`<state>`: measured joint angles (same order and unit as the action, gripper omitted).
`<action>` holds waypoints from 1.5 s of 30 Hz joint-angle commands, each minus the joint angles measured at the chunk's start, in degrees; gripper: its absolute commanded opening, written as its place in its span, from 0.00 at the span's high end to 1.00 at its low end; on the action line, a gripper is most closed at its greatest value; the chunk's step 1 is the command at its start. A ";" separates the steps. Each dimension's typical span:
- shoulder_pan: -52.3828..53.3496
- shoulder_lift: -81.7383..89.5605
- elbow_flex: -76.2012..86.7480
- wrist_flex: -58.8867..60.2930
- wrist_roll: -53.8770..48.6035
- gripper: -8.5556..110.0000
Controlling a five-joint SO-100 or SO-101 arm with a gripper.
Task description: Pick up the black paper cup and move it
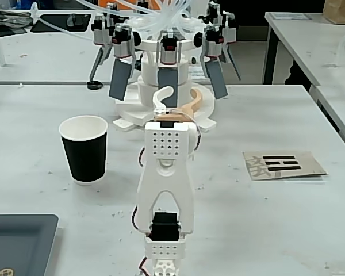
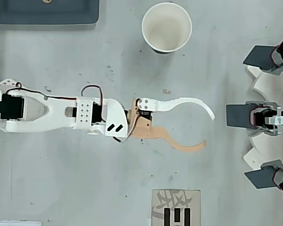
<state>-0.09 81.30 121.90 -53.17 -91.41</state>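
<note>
The black paper cup stands upright on the grey table, white rim up and empty, left of my arm in the fixed view. From overhead, the cup is at the top centre, with its white inside showing. My gripper is open, its white finger and tan finger curving apart with nothing between them. It hovers over bare table, well clear of the cup. In the fixed view the gripper points away from the camera, to the right of the cup and beyond it.
A white device with several dark paddles stands just beyond the fingertips, at the right edge from overhead. A card with black bars lies flat. A dark grey tray sits near the arm's base.
</note>
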 commanded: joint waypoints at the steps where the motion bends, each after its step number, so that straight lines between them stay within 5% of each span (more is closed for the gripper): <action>1: -0.18 2.46 1.49 -3.16 -2.46 0.85; 20: -0.18 2.99 2.81 -3.34 -2.46 0.85; 45: 0.00 18.63 24.79 -7.03 0.62 0.85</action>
<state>-0.09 96.42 146.34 -58.54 -91.49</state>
